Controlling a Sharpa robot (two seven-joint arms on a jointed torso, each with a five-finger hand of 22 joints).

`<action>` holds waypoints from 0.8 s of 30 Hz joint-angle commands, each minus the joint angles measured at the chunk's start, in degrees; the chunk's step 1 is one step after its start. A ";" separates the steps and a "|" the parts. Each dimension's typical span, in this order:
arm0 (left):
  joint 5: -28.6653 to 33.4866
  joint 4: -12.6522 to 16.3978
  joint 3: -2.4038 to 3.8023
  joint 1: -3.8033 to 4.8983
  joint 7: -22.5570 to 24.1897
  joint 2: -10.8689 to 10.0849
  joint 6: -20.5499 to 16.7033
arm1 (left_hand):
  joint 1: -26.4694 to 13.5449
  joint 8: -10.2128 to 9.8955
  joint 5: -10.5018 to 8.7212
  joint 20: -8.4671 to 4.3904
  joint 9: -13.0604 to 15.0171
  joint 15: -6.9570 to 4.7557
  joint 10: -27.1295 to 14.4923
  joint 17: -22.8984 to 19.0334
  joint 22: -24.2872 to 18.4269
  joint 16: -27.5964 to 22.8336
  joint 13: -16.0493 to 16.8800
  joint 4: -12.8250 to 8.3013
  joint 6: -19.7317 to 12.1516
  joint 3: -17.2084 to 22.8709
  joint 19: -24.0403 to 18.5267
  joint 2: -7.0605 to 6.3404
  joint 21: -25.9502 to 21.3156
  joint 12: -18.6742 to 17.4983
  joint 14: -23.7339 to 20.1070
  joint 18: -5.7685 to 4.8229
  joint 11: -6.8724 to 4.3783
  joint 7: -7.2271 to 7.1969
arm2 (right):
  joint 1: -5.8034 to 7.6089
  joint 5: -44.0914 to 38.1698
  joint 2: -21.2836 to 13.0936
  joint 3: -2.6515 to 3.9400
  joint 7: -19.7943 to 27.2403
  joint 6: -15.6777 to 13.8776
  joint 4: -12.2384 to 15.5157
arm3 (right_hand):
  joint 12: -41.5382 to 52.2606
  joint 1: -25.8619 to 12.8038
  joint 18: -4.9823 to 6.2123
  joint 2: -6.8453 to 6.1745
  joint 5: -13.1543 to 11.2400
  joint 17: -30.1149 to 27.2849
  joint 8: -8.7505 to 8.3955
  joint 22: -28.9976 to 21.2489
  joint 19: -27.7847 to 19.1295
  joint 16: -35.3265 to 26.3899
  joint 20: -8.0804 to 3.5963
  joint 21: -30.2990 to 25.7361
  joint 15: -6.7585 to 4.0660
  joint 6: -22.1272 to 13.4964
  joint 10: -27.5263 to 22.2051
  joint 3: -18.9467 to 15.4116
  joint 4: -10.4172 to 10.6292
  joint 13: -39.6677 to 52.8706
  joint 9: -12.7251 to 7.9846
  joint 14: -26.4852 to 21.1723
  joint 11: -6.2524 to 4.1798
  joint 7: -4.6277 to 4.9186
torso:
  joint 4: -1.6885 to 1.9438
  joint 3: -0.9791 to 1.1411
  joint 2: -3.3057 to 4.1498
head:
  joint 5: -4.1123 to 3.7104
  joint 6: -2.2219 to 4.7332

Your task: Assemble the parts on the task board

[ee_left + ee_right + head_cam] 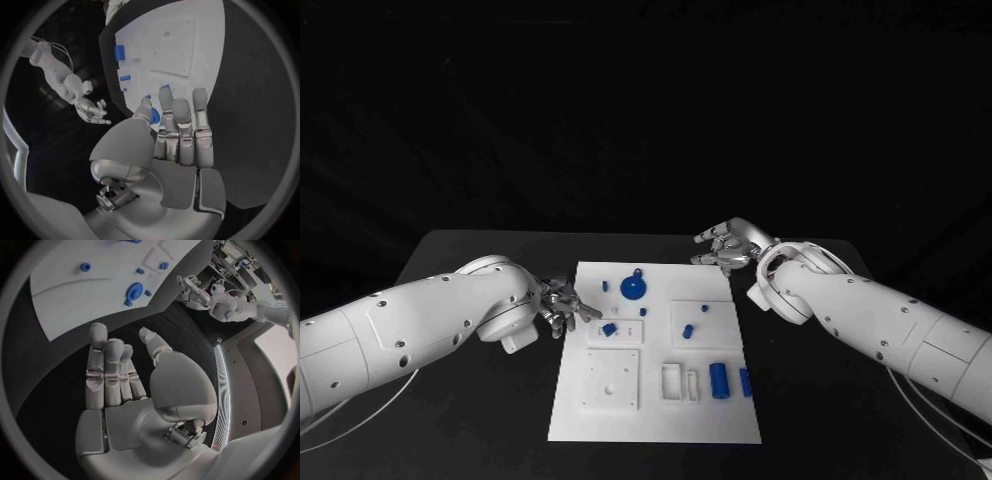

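The white task board (653, 400) lies in the middle of the black table. On it are small blue parts: a round disc with a tab (633, 289) near the far edge, a small block (609, 328), a peg (687, 330) and two cylinders (720, 378) at the right. My left hand (560, 307) hovers at the board's left edge, fingers stretched out, holding nothing (178, 135). My right hand (730, 245) is just past the board's far right corner, fingers straight and empty (119, 375). The disc (134, 290) lies ahead of the right fingers.
The board (187, 30) has raised white square plates (613, 378) and slots (672, 381) in its near half. Black table (473, 420) surrounds the board on all sides. The right hand (94, 110) shows in the left wrist view, the left hand (194, 290) in the right wrist view.
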 commanded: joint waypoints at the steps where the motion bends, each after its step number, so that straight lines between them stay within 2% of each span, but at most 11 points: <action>1: 0.75 -0.49 -0.18 0.06 -1.27 -0.20 -1.81 | -0.25 0.36 -0.29 -0.09 -0.12 0.18 0.20 -0.06 0.15 0.03 -0.12 1.08 -0.15 -0.07 0.47 -1.07 -0.32 -0.43 0.09 -0.28 0.41 0.10 | -0.23 -2.56 -0.04 0.00 1.04 -0.01 0.85 | 0.25 0.44 0.47 0.31 -1.01 0.10 0.16 0.11 2.11 0.01 -0.43 0.47 -0.10 0.65 0.22 0.12 -0.58 0.01 0.08 0.46 -0.22 0.11 | -0.05 0.07 0.03 | 0.40 0.17; 4: 0.75 -0.76 -0.41 0.05 -1.48 -0.33 -1.89 | -0.13 0.37 -0.30 -0.13 -0.21 0.16 0.26 -0.07 0.22 0.02 -0.16 1.65 -0.14 0.19 0.53 -1.47 -0.44 -0.52 0.07 -0.33 0.40 0.10 | -0.37 -3.26 -0.07 0.00 1.11 0.05 1.46 | 0.28 0.62 0.46 0.45 -1.60 0.12 0.17 0.23 2.14 0.04 -0.44 0.75 -0.11 0.92 0.26 0.17 -0.85 0.04 0.09 0.50 -0.23 0.09 | -0.01 0.13 0.04 | 0.53 0.29; 5: 0.75 -0.80 -0.47 0.05 -1.52 -0.36 -1.90 | 0.23 0.41 -0.31 -0.19 -0.41 0.12 0.43 -0.05 0.47 0.07 -0.20 2.86 -0.02 0.95 0.69 -2.18 -0.82 -0.69 0.09 -0.42 0.37 0.07 | -0.40 -3.38 -0.08 0.00 1.12 0.06 1.57 | 0.28 0.62 0.46 0.45 -1.60 0.12 0.17 0.23 2.14 0.04 -0.44 0.75 -0.11 0.92 0.26 0.17 -0.85 0.04 0.09 0.50 -0.23 0.09 | 0.00 0.13 0.04 | 0.55 0.29; 8: 0.74 -0.93 -0.76 0.04 -1.65 -0.42 -1.93 | 0.44 0.45 -0.32 -0.20 -0.55 0.12 0.47 -0.04 0.78 0.09 -0.18 3.60 0.06 1.39 0.82 -2.57 -1.24 -0.80 0.08 -0.46 0.36 0.05 | -0.51 -4.09 -0.10 0.00 1.22 0.07 2.05 | 0.31 0.75 0.46 0.58 -1.77 0.14 0.20 0.29 2.13 0.06 -0.45 0.84 -0.13 1.27 0.30 0.27 -1.07 0.05 0.11 0.53 -0.25 0.07 | -0.01 0.11 0.05 | 0.74 0.38; 13: 0.73 -0.89 -1.04 0.03 -1.42 -0.60 -2.27 | 0.59 0.54 -0.32 -0.21 -0.57 0.11 0.45 -0.08 1.04 0.03 -0.17 3.98 0.24 1.67 0.92 -2.54 -1.58 -0.90 0.03 -0.48 0.36 0.01 | -0.71 -5.73 -0.01 -0.01 1.72 0.38 2.88 | 0.44 0.70 0.36 1.10 -2.37 0.29 0.28 0.82 2.32 0.28 -0.61 2.16 -0.32 4.29 0.65 1.21 -2.08 0.13 0.20 0.87 -0.47 -0.14 | -0.16 0.07 0.09 | 1.33 0.68; 18: 1.44 -0.51 -1.13 0.02 -0.47 -1.24 -3.82 | 1.74 0.51 -0.21 0.24 -0.54 0.55 -0.78 -1.22 0.32 -2.33 -1.09 3.00 -0.07 1.95 0.03 -1.92 -3.01 -2.54 -0.95 -0.50 0.79 0.32 | -0.91 -9.36 0.85 -0.21 2.25 2.09 4.24 | 1.10 0.28 0.03 1.58 -2.66 0.82 0.31 2.28 2.62 0.90 -0.93 6.33 -0.65 7.16 1.49 2.59 -3.08 0.89 0.26 1.62 -0.84 -0.56 | -0.28 0.09 0.11 | 2.30 0.97; 21: 3.00 -0.15 -1.13 0.03 0.59 -1.81 -5.47 | 2.06 0.67 -0.18 0.64 -0.37 0.80 0.04 -2.70 -2.10 -5.62 -3.13 1.58 -0.40 1.33 0.78 -1.15 -5.69 -5.40 0.08 -0.36 0.99 0.38 | -0.95 -13.40 1.94 -0.73 2.40 3.95 5.19 | 3.09 0.01 -0.61 1.66 -2.66 2.51 0.29 4.16 2.90 2.65 -1.23 11.96 -0.92 8.65 3.50 3.40 -3.53 3.38 0.25 2.84 -1.14 -0.92 | -0.18 0.02 0.11 | 2.91 1.08; 24: 4.73 0.13 -1.11 0.03 1.82 -2.24 -7.04 | 3.24 0.56 0.47 1.04 -0.40 1.32 -1.28 -3.53 -3.28 -7.81 -4.11 0.47 -0.84 1.75 0.16 -0.60 -7.16 -7.20 -0.96 -0.45 1.29 0.73 | -0.97 -17.01 3.07 -1.33 2.33 5.87 5.92 | 4.46 -0.21 -1.14 1.71 -2.35 4.17 0.30 5.33 3.02 4.11 -1.49 15.73 -1.12 9.68 4.98 4.25 -3.92 5.39 0.26 3.67 -1.38 -1.19 | -0.01 -0.07 0.09 | 3.29 1.15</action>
